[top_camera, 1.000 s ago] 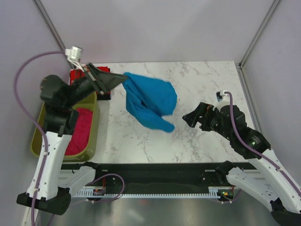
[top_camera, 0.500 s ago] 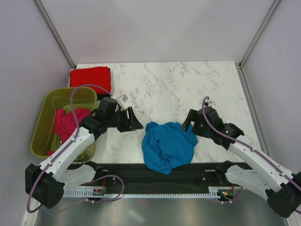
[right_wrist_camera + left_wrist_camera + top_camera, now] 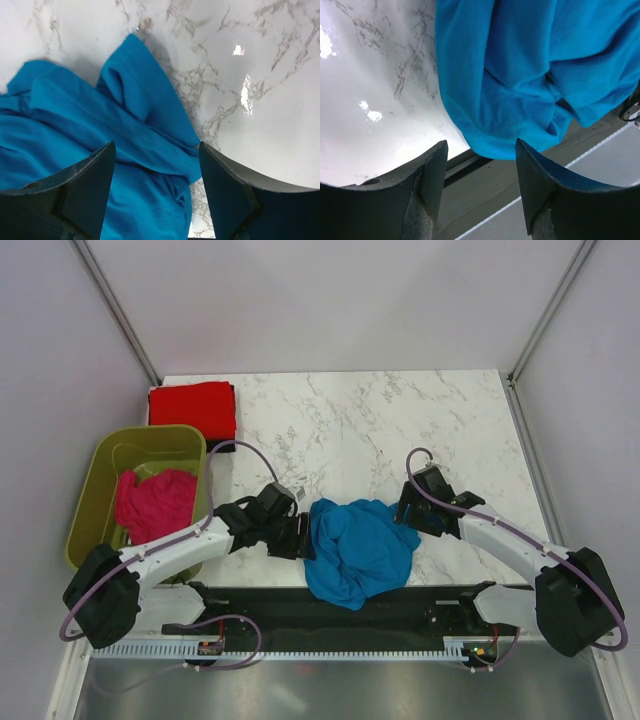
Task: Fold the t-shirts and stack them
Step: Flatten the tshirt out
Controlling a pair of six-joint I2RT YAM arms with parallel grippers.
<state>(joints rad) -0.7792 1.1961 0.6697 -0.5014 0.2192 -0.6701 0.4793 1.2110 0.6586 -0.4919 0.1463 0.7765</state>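
Step in hand: spreading the crumpled blue t-shirt point(image 3: 358, 550) before any fold; it lies bunched at the near edge of the tabletop point(image 3: 400, 420), its lower hem drooping over that edge.
Left gripper point(image 3: 300, 537): mine, jaws parted and empty, low at the shirt's left border.
Right gripper point(image 3: 412, 514): mine, jaws apart, nothing between them, poised over the shirt's right corner.
Other shirts: red t-shirt point(image 3: 192, 409) folded at the far left corner; pink t-shirt point(image 3: 155, 502) heaped in the green tub point(image 3: 110, 456).
Next move, as I judge: each gripper must pinch one edge, then draw the cloth flat.
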